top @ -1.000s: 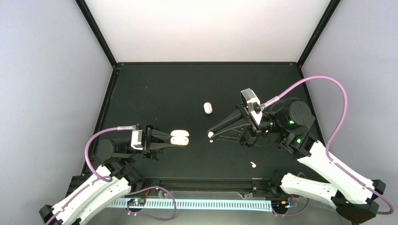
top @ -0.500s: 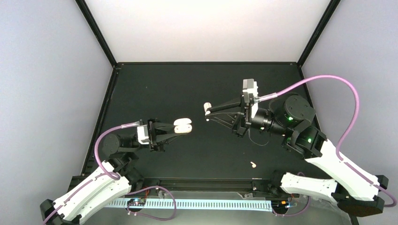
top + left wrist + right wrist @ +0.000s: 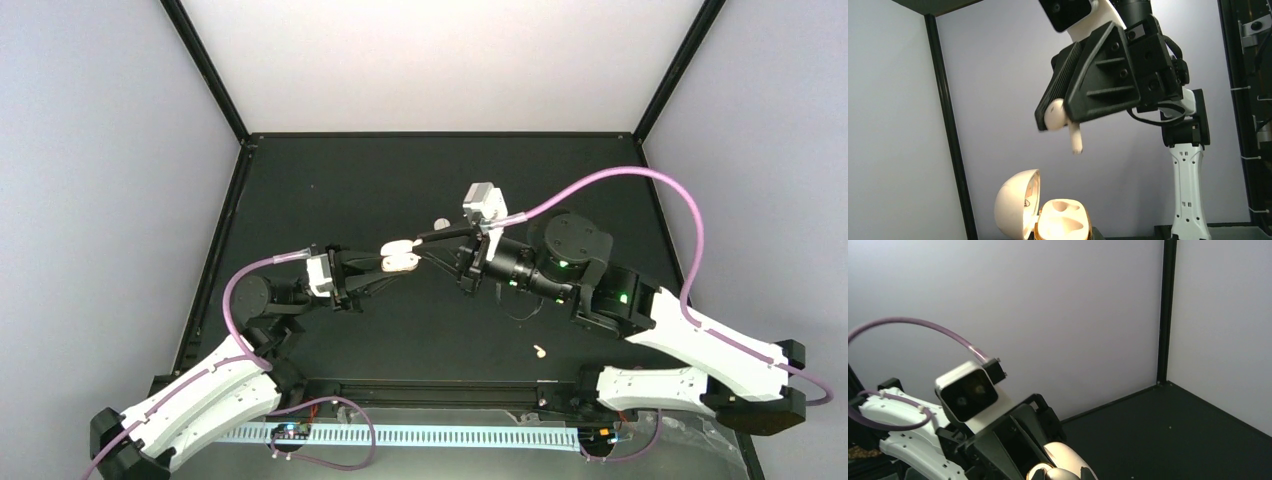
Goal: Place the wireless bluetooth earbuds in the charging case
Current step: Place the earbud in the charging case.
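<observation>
The black surface point(image 3: 350, 180) is matte, framed by a dark rim and pale walls. One small cream-white earbud point(image 3: 540, 351) lies loose near its front edge, right of centre. A small pale lump point(image 3: 440, 222) sits near the middle, partly hidden.

Two earbuds point(image 3: 1057, 115) point(image 3: 540, 351) and one charging case point(image 3: 400, 257).

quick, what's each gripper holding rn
left gripper: closed on the charging case, lid open
right gripper: closed on an earbud, stem pointing down above the case
</observation>
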### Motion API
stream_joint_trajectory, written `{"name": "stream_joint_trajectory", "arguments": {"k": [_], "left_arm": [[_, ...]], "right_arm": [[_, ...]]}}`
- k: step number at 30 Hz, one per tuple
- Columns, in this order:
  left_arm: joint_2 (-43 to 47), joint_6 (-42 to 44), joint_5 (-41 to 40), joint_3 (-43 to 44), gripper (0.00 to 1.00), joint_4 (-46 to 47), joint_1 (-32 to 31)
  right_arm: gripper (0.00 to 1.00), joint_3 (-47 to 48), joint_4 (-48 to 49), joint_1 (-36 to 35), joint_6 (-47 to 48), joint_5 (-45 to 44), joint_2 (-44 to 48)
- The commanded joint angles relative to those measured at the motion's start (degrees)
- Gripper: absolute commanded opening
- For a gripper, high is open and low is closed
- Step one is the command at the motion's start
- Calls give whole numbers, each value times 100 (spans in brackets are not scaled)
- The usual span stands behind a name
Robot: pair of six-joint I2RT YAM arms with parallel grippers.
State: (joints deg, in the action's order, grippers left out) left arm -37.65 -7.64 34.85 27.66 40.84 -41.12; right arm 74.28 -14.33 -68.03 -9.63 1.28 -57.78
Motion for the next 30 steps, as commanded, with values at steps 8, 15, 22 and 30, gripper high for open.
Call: {"name": "stream_joint_trajectory", "arguments": {"k": [8,15,22,30], "left_arm": [[-191,-370,-262,53,2,701,-59],[-257,-481,-316,11,2,730,-71],[-293,-518,-340,11,2,711,-89],[-322,-532,-391,27,2,693,-119]], "right_arm": [[1,-448,451,-123,-17,-952,-36],[1,-680,825,-123,-12,-1044,104],[1,-755,1000,-123,-29,-1078,107],[1,-760,1077,-123,-65,-980,9]]}}
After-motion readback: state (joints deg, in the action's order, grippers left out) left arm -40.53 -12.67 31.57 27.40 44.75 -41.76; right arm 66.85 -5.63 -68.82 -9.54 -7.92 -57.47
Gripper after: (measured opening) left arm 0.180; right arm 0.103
